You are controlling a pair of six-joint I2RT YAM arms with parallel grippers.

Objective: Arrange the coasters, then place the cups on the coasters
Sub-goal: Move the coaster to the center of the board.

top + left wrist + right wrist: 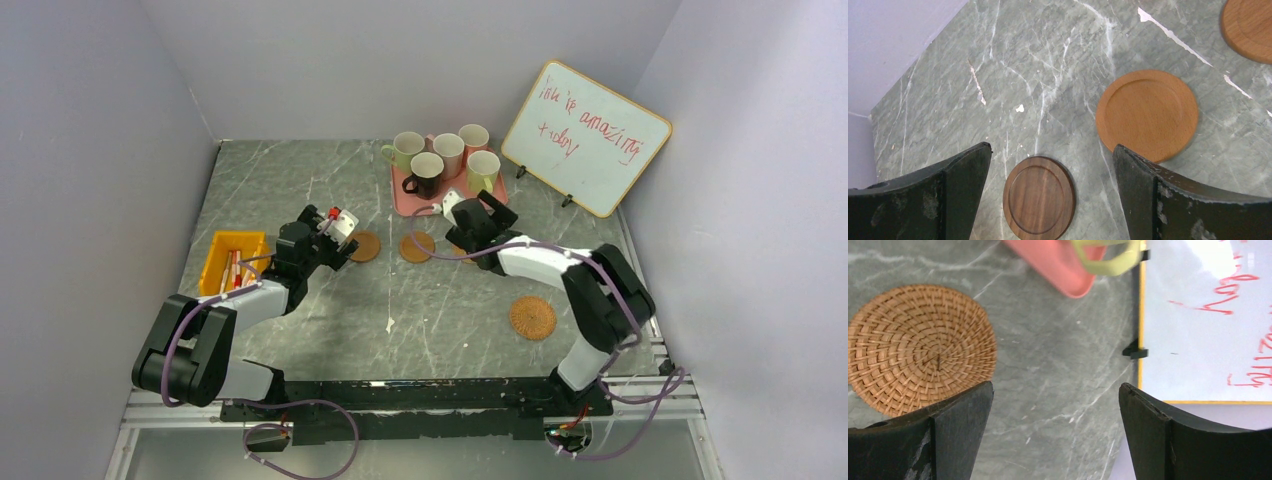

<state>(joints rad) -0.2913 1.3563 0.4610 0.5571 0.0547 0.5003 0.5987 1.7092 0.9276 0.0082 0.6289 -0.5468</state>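
On pink tray (418, 206): five cups (447, 152) | at left, yellow bin (240, 238): thin sticks (232, 270)

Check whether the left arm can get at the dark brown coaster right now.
Probably yes. The left gripper is open above the dark brown coaster, which lies flat on the table with nothing on it, apart from the lighter wooden coaster.
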